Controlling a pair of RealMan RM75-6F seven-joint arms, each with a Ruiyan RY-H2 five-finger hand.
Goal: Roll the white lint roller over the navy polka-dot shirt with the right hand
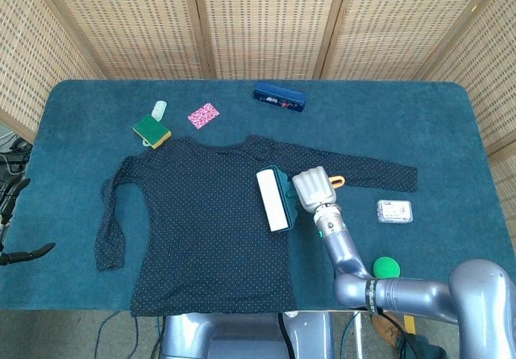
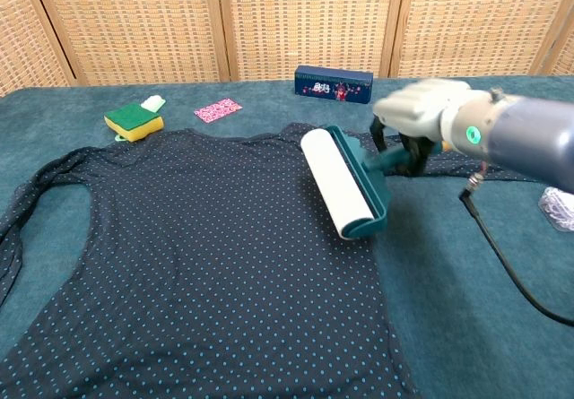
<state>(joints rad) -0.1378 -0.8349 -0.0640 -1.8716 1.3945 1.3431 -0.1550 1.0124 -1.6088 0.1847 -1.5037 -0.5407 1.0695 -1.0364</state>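
The navy polka-dot shirt point(image 1: 201, 214) point(image 2: 197, 255) lies flat on the blue table cover. The white lint roller point(image 1: 272, 200) point(image 2: 336, 184), in a teal frame with a yellow-tipped handle, is over the shirt's right side, tilted. My right hand point(image 1: 313, 187) point(image 2: 417, 112) grips its handle just to the right of the roller. In the chest view the roller looks lifted or only lightly touching the cloth; I cannot tell which. My left hand shows only at the left edge of the head view.
A dark blue box point(image 1: 279, 96) sits at the back. A green-and-yellow sponge point(image 1: 151, 130) and a pink patterned card point(image 1: 203, 114) lie back left. A clear packet point(image 1: 394, 210) and a green disc point(image 1: 385, 269) lie to the right.
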